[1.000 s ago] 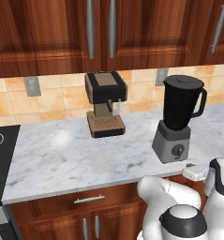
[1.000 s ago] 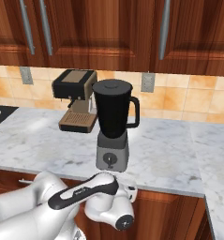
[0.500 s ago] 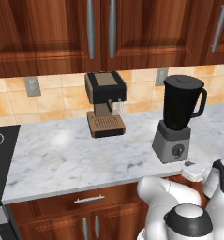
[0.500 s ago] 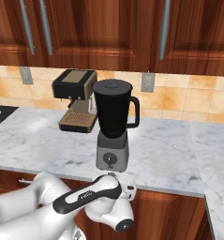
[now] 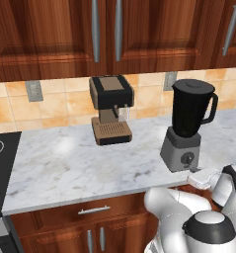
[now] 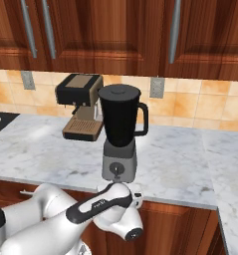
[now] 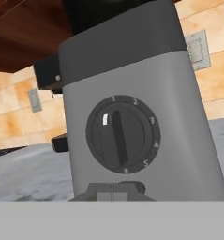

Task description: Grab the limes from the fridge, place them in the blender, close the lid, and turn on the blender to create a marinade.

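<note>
Cabinets (image 5: 114, 34) of dark wood filled the upper part of both base views, above a tiled wall. Below them the marble bench (image 5: 65, 163) ran across the middle of the frame, with a brown-and-black coffee machine (image 5: 111, 109) near centre in the left base view.

The blender (image 6: 119, 130) stood at centre in the right base view and at right of centre in the left one, close to the bench's front edge. Its lid (image 6: 119, 90) sat on top of the black jar. Whether limes were inside could not be told through the dark jar.

The pincer (image 7: 112, 187) was closed with its tips together, holding nothing, low in the hand view, directly below the knob (image 7: 120, 135) on the grey base and close in front of it.

Judgement: the step in hand was the last one, turning the blender on. The next move appeared to call for bringing the closed tips against the small dark button below the knob and pressing it without pushing the base backwards.

The hand view alone gave the dial's numbering and the bar standing nearly upright. The base views gave the seated lid and the arm (image 6: 90, 211) reaching in at the bench's edge.
</note>
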